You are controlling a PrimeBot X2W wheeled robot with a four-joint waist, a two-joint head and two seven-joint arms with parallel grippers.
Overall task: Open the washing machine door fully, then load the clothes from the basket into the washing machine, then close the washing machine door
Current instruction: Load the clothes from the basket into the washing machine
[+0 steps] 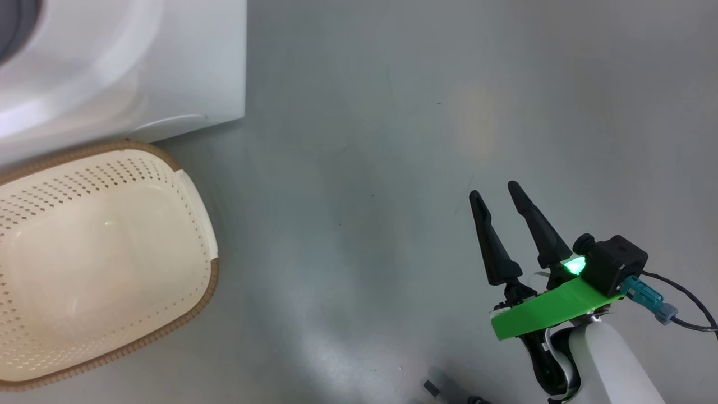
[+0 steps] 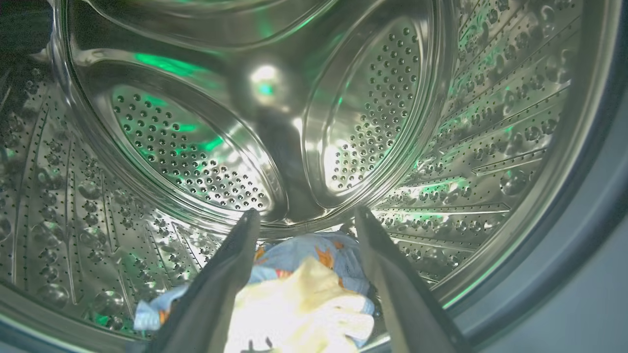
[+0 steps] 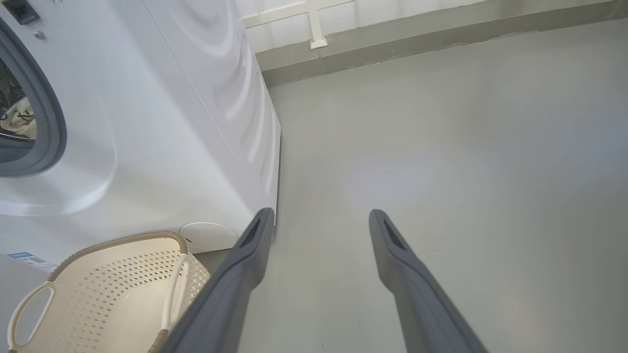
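The left gripper (image 2: 305,215) is pictured with its fingers spread apart inside the steel drum (image 2: 186,157), where the clothes (image 2: 304,294) are heaped between and below them. The right gripper (image 1: 495,192) is poised, fingers parted, over the grey floor (image 1: 364,140), well apart from the basket (image 1: 112,168), which is set against the washing machine (image 1: 168,67).

Washing machine drum (image 2: 378,113) shiny perforated steel; clothes (image 2: 306,299) soft cloth; basket (image 1: 112,179) matt perforated plastic, rim (image 1: 213,280) prob. woven-look; floor (image 1: 392,157) smooth, semi-gloss.
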